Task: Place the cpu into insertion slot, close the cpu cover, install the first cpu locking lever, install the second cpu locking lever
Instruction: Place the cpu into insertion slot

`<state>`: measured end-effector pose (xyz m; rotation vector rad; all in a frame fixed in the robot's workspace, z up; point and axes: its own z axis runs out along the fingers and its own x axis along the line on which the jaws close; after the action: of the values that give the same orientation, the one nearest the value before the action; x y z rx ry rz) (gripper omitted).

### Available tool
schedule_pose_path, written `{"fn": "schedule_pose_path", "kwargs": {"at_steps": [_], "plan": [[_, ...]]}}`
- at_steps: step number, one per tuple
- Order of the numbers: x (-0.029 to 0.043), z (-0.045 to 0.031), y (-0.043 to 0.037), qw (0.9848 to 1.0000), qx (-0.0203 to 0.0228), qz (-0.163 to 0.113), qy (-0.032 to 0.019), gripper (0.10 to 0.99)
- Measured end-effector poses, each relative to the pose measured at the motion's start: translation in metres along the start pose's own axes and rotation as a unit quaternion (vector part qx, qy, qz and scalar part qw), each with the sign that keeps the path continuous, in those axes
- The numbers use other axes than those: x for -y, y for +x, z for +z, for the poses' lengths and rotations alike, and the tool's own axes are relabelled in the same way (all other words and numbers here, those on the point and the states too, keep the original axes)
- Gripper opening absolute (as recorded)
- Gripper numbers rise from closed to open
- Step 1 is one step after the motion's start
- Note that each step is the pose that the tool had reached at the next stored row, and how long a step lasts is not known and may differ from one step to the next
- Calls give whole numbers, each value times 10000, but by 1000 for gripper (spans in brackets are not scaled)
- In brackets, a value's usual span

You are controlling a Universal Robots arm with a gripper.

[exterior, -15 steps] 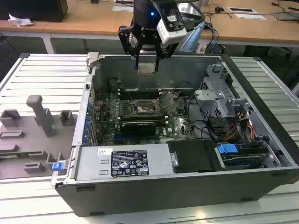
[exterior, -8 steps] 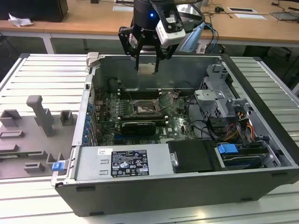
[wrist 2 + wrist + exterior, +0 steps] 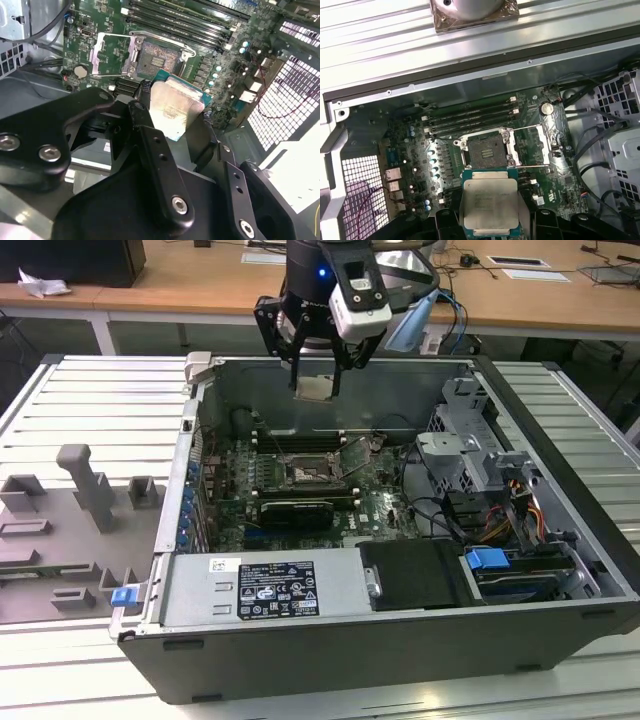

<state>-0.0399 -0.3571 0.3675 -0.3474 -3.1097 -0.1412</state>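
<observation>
arm hangs over pc case (image 3: 330,660), gripper (image 3: 318,376) clamped on the cpu (image 3: 316,389) above the insertion slot (image 3: 485,150), cpu cover (image 3: 548,140) open

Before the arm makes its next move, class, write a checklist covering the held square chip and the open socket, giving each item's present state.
1. Small square silvery-beige cpu clamped in the gripper: ok.
2. Square dark insertion slot with its silvery rim is empty: ok.
3. Thin silvery frame-shaped cpu cover lies open beside the slot: ok.
4. Cpu lined up over the slot: cannot tell; the first wrist view shows them side by side.
5. Cpu seated in the slot: not ok; it hangs above the open dark grey computer case.
</observation>
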Motion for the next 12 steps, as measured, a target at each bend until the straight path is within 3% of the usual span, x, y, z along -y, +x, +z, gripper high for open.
{"fn": "schedule_pose_path", "kwargs": {"at_steps": [12], "plan": [[0,1,0,9997,23,261,-5,525]]}}
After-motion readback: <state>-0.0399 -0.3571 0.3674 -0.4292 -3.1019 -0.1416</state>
